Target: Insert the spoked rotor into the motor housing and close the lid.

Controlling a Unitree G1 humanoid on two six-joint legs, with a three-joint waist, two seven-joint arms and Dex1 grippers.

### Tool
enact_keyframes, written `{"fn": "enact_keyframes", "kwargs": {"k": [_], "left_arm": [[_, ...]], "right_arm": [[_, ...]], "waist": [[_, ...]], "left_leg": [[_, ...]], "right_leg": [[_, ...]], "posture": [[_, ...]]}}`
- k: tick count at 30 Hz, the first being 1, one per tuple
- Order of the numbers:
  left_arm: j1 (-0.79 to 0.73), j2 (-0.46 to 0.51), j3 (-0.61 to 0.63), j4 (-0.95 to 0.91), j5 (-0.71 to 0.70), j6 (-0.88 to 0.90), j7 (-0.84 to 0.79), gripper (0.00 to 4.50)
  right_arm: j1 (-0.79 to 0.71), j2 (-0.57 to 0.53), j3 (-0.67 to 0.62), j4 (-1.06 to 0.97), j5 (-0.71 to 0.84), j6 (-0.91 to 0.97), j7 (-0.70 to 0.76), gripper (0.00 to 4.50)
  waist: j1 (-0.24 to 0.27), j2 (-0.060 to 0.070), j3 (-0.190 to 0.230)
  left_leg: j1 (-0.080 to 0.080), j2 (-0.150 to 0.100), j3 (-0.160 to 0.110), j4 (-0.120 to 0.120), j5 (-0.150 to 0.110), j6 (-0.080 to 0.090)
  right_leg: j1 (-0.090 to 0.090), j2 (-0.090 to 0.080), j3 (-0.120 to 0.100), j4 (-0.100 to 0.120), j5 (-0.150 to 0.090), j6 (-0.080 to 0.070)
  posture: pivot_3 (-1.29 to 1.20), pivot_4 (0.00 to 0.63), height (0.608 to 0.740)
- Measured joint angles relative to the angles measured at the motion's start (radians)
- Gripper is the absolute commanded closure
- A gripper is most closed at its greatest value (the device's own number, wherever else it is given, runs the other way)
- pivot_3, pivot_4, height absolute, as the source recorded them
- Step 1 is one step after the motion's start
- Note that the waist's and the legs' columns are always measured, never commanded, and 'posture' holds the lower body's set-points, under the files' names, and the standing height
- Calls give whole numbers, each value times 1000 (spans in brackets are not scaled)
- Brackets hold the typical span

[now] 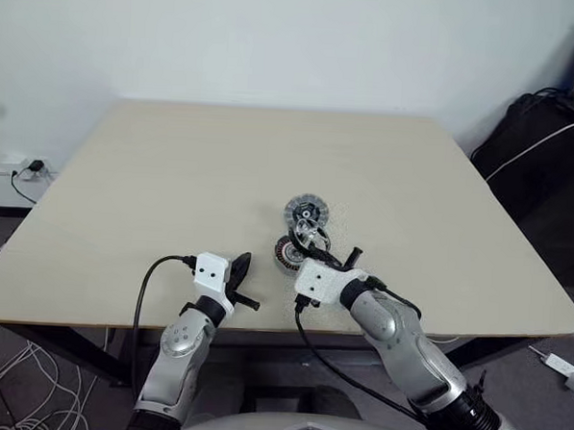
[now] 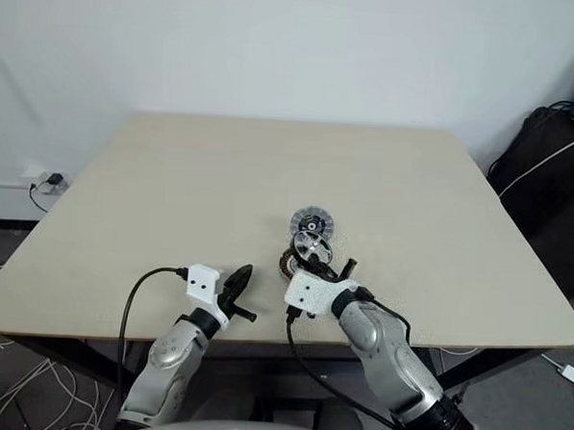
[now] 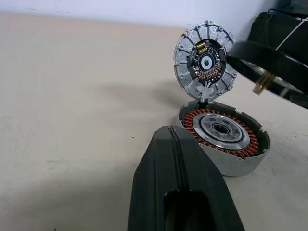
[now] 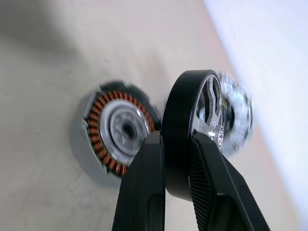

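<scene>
— Pale beige table (image 1: 174, 171) against a white wall (image 1: 229, 39) is what we have before us. Where do we find the spoked rotor?

— We see the spoked rotor (image 4: 202, 115) clamped by its dark rim between the two black fingers (image 4: 144, 192) of the right hand (image 2: 321, 263), lifted off the table and tilted on edge. From the head views it hangs just above the motor housing (image 3: 224, 139), not seated in it.

— And the housing itself?

— It lies flat on the table, near the front edge, open side up. We can see its ring of copper-brown windings around a pale metal centre with a dark hole in the middle.

— The lid?

— The lid (image 3: 206, 65) lies just behind the housing, on the far side from us, its ribbed face with the dark centre turned our way. Whether it touches the housing we cannot tell.

— What of the left hand?

— The left hand (image 1: 240, 270) has its fingers pressed together on nothing. It sits low near the front edge of the table, left of the housing and apart from it, pointing toward the parts.

— Anything further out?

— Black bags and cables (image 1: 542, 132) sit on the right past the table, and loose white wires (image 1: 9, 383) lie on the floor at the left.
</scene>
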Motion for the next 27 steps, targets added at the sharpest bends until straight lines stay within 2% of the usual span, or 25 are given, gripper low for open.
{"fn": "enact_keyframes", "kwargs": {"k": [5,15,27], "left_arm": [[4,-1,2,0,0,0,0,4500],[6,-2,3,0,-1,0,0,4500],[8,-2,3,0,-7,-1,2,4500]], "right_arm": [[-16,-2,20,79,-43,-85,22,4135],[-66,25,17,218,-85,-139,38,4135],[-89,46,6,267,-88,-167,52,4135]], "waist": [[1,-1,0],[2,-1,0],[2,-1,0]], "left_leg": [[0,0,0,1,0,0],[1,0,0,1,0,0],[1,0,0,1,0,0]], "right_leg": [[0,0,0,0,0,0],[1,0,0,0,1,1],[1,1,0,1,1,1]], "posture": [[0,0,740],[0,0,740],[0,0,740]]}}
